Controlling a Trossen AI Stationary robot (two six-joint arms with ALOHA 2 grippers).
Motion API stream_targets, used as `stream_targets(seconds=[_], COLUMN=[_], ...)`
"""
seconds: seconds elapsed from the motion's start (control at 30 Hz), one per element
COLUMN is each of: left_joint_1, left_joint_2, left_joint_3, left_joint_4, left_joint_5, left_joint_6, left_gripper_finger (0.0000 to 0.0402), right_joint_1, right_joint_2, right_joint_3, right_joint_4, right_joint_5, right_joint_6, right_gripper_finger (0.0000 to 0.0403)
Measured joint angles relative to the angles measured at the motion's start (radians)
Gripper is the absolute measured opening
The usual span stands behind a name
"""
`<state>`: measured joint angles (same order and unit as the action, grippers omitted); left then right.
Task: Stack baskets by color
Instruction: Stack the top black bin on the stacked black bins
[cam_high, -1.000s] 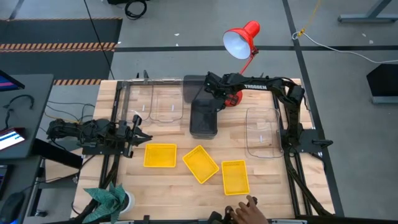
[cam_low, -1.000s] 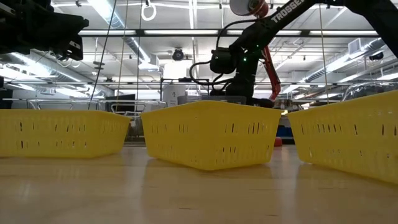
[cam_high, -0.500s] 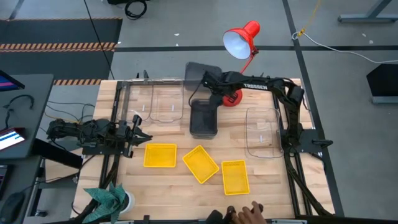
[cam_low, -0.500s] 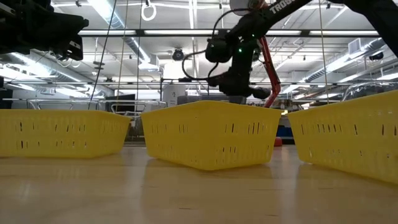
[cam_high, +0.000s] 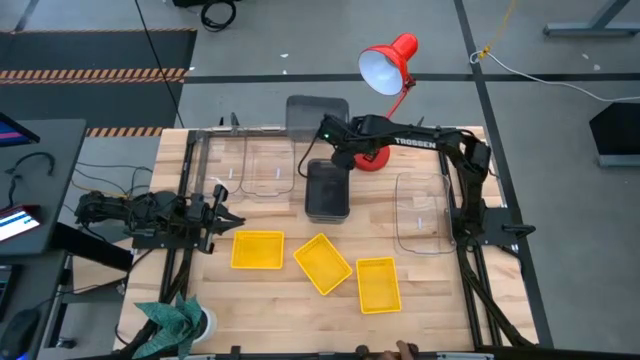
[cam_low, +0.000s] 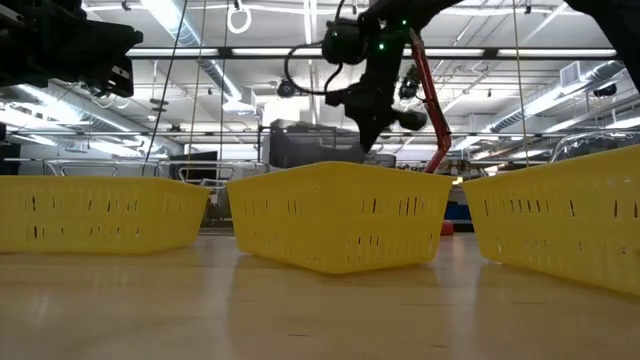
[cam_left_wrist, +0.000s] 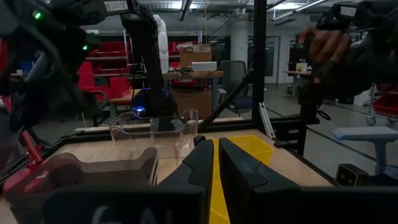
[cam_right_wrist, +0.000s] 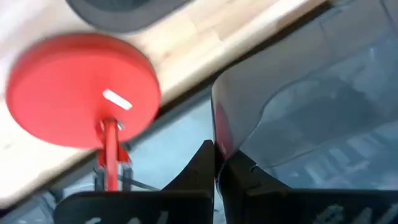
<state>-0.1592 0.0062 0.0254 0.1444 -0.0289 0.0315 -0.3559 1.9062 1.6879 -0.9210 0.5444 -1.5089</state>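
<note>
My right gripper (cam_high: 325, 133) is shut on a dark grey basket (cam_high: 316, 112) and holds it in the air over the table's far edge, beside the red lamp's base (cam_high: 375, 158). A second dark grey basket (cam_high: 327, 190) sits on the table just nearer. Two clear baskets (cam_high: 268, 165) (cam_high: 420, 210) stand left of it and one right of it. Three yellow baskets (cam_high: 258, 250) (cam_high: 322, 263) (cam_high: 378, 285) lie in a row near the front edge. My left gripper (cam_high: 228, 215) waits shut at the table's left side, above the tabletop. My right gripper pinches the dark grey basket's side wall at its rim (cam_right_wrist: 214, 118), one finger inside the basket and one outside. The fingers slant down from the table's right side. The basket (cam_low: 305, 145) hangs lifted clear of the table, roughly level.
The red desk lamp (cam_high: 385, 65) leans over the far edge, its stem close to my right arm. A green plant stands at the near left corner. A person's hand (cam_left_wrist: 326, 46) shows beyond the table's near edge.
My right gripper has risen and moved slightly toward the table's far edge, tipping less steeply downward. It has carried the dark grey basket up from beside the other grey basket, clear of the table. The person's hand at the near edge has drawn back.
</note>
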Motion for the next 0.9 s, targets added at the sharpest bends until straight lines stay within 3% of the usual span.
stream_targets(seconds=[0.33, 0.57, 0.7, 0.9], left_joint_1=[0.0, 0.0, 0.0, 0.0], left_joint_2=[0.0, 0.0, 0.0, 0.0], left_joint_3=[0.0, 0.0, 0.0, 0.0], left_joint_4=[0.0, 0.0, 0.0, 0.0], left_joint_5=[0.0, 0.0, 0.0, 0.0], left_joint_6=[0.0, 0.0, 0.0, 0.0], left_gripper_finger=[0.0028, 0.0036, 0.0034, 0.0028], right_joint_1=[0.15, 0.272, 0.317, 0.34], right_joint_2=[-0.109, -0.15, -0.156, -0.177], right_joint_3=[0.0, 0.0, -0.022, -0.147], right_joint_4=[-0.081, -0.285, -0.277, -0.219], right_joint_5=[-0.008, -0.038, -0.129, -0.113], right_joint_6=[-0.122, -0.031, 0.04, 0.026], right_gripper_finger=[0.0008, 0.0008, 0.0008, 0.0006])
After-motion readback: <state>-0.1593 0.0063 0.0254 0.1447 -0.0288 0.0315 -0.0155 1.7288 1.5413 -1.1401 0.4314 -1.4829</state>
